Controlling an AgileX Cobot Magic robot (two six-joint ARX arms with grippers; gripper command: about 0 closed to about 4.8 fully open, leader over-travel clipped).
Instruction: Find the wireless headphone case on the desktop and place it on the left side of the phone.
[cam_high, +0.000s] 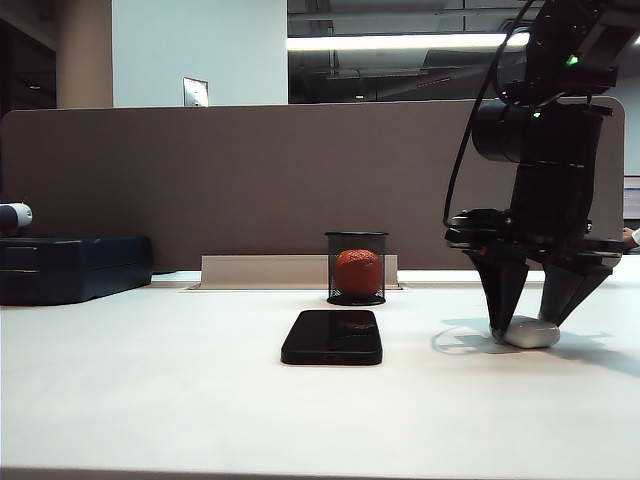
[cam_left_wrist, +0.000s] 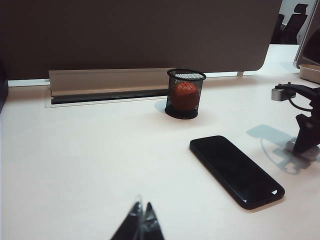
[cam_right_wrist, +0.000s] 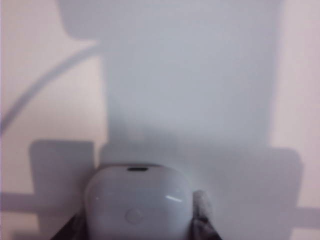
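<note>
The white wireless headphone case (cam_high: 530, 333) lies on the desktop (cam_high: 150, 390), well to the right of the black phone (cam_high: 333, 337). My right gripper (cam_high: 527, 322) points down over the case, one finger on each side of it. In the right wrist view the case (cam_right_wrist: 137, 202) fills the gap and both fingers (cam_right_wrist: 201, 210) press against its sides. The case still rests on the table. My left gripper (cam_left_wrist: 142, 214) is shut and empty, held level well above the table short of the phone (cam_left_wrist: 235, 170).
A black mesh cup holding a red ball (cam_high: 357, 268) stands just behind the phone. A dark box (cam_high: 70, 267) sits at the far left against the brown partition (cam_high: 250, 180). A metal cable slot (cam_high: 260, 270) runs along the back edge.
</note>
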